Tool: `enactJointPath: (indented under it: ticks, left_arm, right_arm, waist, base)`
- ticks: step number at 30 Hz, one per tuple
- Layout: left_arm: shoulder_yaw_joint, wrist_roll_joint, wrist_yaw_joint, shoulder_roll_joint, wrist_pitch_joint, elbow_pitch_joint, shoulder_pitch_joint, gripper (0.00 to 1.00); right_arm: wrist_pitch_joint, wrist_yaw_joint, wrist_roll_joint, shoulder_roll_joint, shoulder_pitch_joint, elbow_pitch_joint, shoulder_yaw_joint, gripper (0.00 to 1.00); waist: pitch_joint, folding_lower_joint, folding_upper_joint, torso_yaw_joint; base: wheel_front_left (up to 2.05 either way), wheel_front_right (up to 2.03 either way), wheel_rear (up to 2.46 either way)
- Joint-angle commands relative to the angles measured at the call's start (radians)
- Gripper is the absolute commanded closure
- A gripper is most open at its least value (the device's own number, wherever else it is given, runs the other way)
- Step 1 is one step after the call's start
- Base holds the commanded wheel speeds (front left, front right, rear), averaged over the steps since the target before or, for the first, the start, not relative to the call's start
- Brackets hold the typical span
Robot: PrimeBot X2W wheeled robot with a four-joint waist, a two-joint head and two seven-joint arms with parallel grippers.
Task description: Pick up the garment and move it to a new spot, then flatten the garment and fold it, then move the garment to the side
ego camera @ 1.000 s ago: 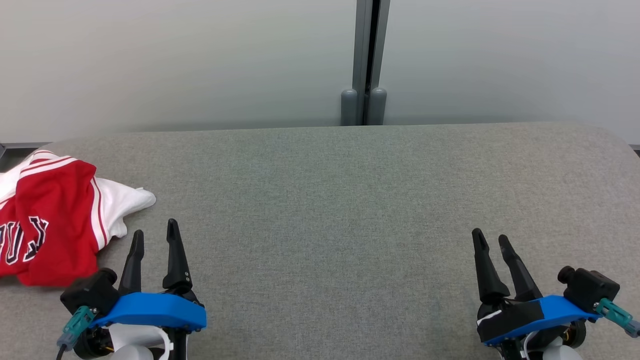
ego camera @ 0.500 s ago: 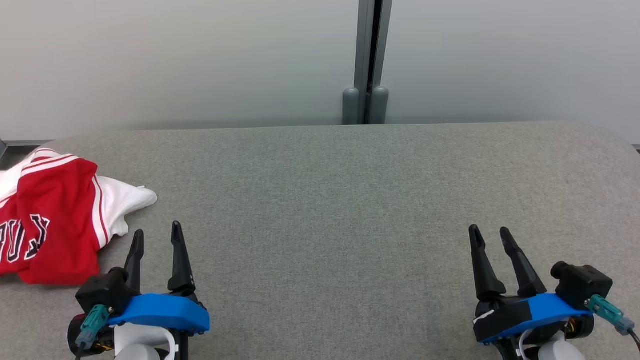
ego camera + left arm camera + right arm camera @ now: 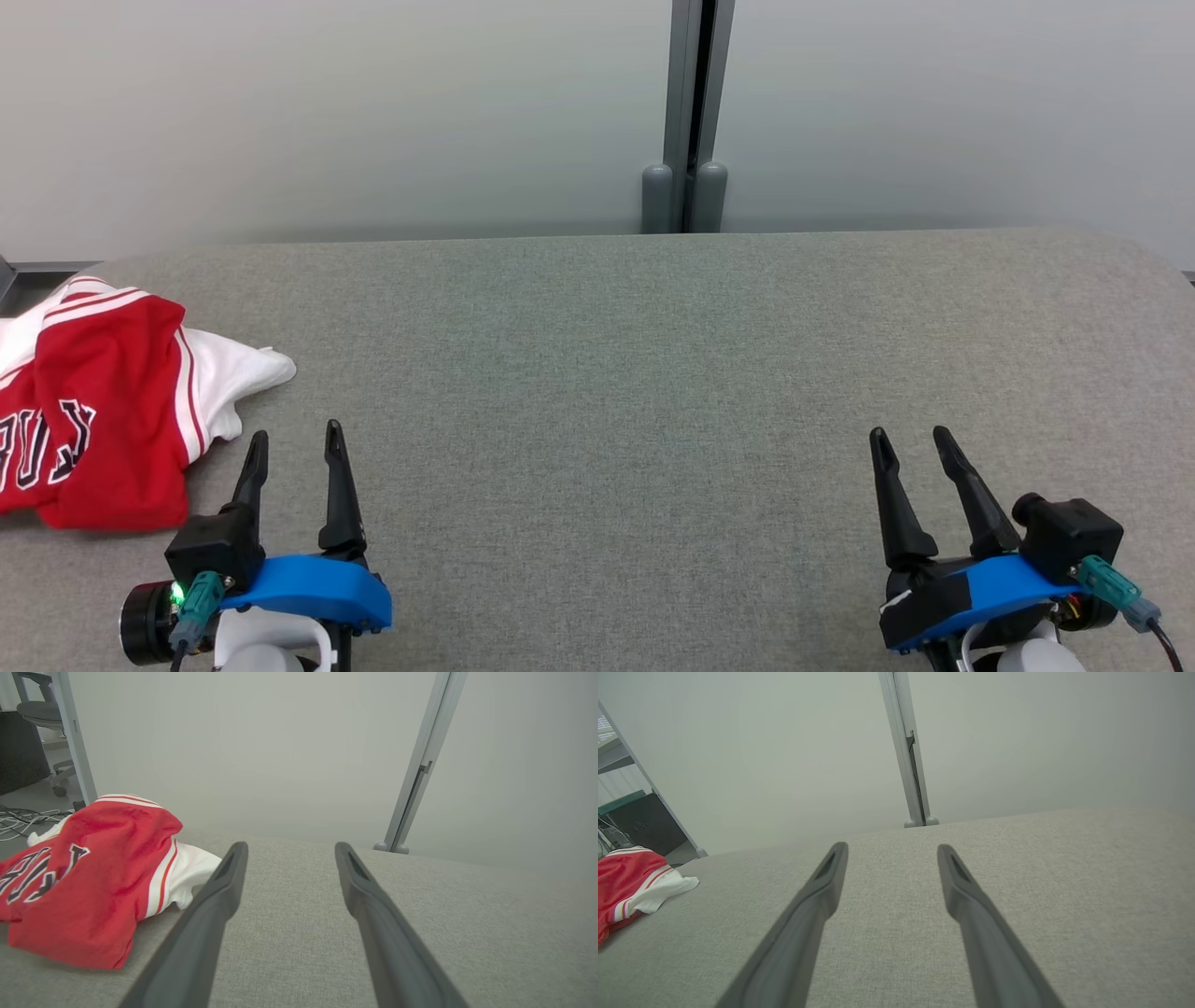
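A grey fabric counter spreads wide beneath the robot. The red-and-white garment lies crumpled at the counter's left end, lettering partly showing. The left end effector hovers over the counter's near left corner, fingers apart and empty, just beside the heap. The right end effector hangs over the counter's near right corner, likewise apart and empty. The pick-up is not yet begun. It likely goes best with the left arm pinching a raised fold by the white sleeve, then lifting clear before carrying the garment toward the counter's middle.
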Motion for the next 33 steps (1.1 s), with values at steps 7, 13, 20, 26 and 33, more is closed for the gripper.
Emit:
enactJointPath:
  ticks: [7,13,20,26,33]
  left_arm:
    - [0.001,0.058,0.005,0.004,-0.02,0.01,-0.02,0.0]
    - [0.002,0.089,0.006,0.004,-0.031,0.029,-0.028,0.0]
    - [0.001,0.123,0.008,0.004,-0.041,0.048,-0.028,0.0]
    - [0.007,0.113,0.014,0.003,-0.041,0.06,-0.032,0.0]
    - [0.01,0.107,0.018,0.002,-0.041,0.076,-0.034,0.0]
  right_arm:
    - [-0.02,0.002,-0.063,-0.008,-0.021,0.009,0.002,0.0]
    - [-0.031,0.002,-0.11,-0.008,-0.024,0.017,0.006,0.0]
    - [-0.041,0.002,-0.154,-0.008,-0.025,0.026,0.008,0.0]
    - [-0.041,0.002,-0.167,-0.008,-0.026,0.031,-0.01,0.0]
    - [-0.041,0.002,-0.169,-0.008,-0.028,0.043,-0.014,0.0]
  waist:
    - [0.001,0.0,0.0,0.005]
    - [0.001,0.0,0.0,0.009]
    - [0.004,0.0,0.0,0.008]
    - [0.006,0.0,0.0,0.008]
    - [0.004,0.0,0.0,0.009]
  base:
    - [0.0,0.0,0.0]
    - [0.0,0.0,0.0]
    - [0.0,0.0,0.0]
    - [0.0,0.0,0.0]
    - [0.0,0.0,0.0]
